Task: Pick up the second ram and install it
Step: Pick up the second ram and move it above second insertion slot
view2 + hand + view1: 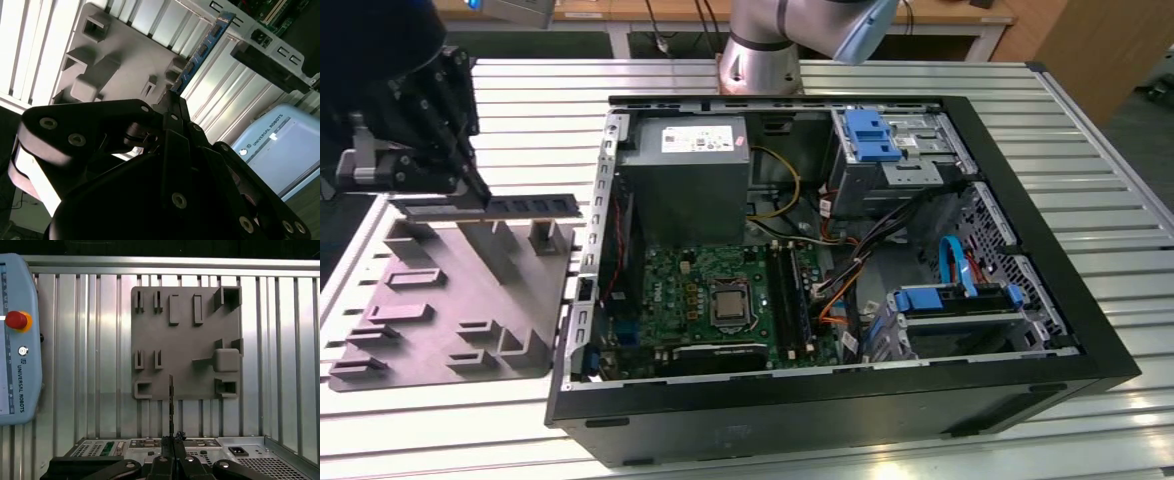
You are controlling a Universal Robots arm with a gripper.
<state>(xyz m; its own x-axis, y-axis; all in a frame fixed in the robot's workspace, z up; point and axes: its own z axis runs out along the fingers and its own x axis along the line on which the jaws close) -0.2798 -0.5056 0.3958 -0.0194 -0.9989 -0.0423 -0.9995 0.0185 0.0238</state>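
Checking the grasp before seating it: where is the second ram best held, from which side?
Probably as now: the gripper pinches the second ram across its flat faces near the middle, coming in from above. The thin strip offers only those faces, and the rest juts free.

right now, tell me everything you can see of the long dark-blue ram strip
The long, flat dark-blue circuit-board strip carries a row of small dark chips. It stands on edge, lengthwise level, pinched across its faces by the black gripper, above the grey moulded holder plate, apparently clear of it.
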